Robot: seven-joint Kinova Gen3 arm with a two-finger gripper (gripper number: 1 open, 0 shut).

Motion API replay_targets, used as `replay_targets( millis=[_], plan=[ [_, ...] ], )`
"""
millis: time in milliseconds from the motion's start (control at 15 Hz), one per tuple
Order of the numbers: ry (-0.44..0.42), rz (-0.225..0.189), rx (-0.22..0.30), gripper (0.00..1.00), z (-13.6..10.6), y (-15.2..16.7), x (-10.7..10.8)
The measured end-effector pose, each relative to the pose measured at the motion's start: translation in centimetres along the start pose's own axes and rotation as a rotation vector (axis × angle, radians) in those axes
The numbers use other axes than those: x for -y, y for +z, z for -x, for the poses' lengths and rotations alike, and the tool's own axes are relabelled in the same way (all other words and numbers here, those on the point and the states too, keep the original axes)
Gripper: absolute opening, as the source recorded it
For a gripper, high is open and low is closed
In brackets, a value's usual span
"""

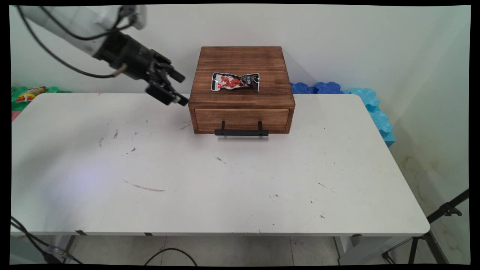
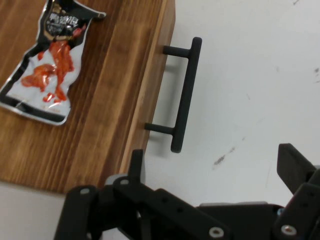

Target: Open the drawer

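Tool (image 1: 175,88) spread wide, empty — prob. just left of wooden box (image 1: 242,88).

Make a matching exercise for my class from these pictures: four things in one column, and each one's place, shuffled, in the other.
1. silver-and-red foil snack packet
2. black bar handle
3. black two-finger gripper
4. blue foam mats

A. on the drawer front
B. behind the table's far right corner
C. on top of the brown wooden drawer box
D. in the air left of the box

Pairs: 1-C, 2-A, 3-D, 4-B

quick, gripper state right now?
gripper: open, holding nothing, in the air beside the left side of the wooden drawer box.
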Motion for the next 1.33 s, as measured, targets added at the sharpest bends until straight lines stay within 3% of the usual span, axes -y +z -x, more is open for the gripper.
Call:
replay_targets(
  millis=[667,1333],
  plan=[
    [0.138,0.033,0.152,1.0,-4.6,11.4,-0.8],
    [0.197,0.06,0.201,1.0,-5.5,19.4,-1.8]
  ],
)
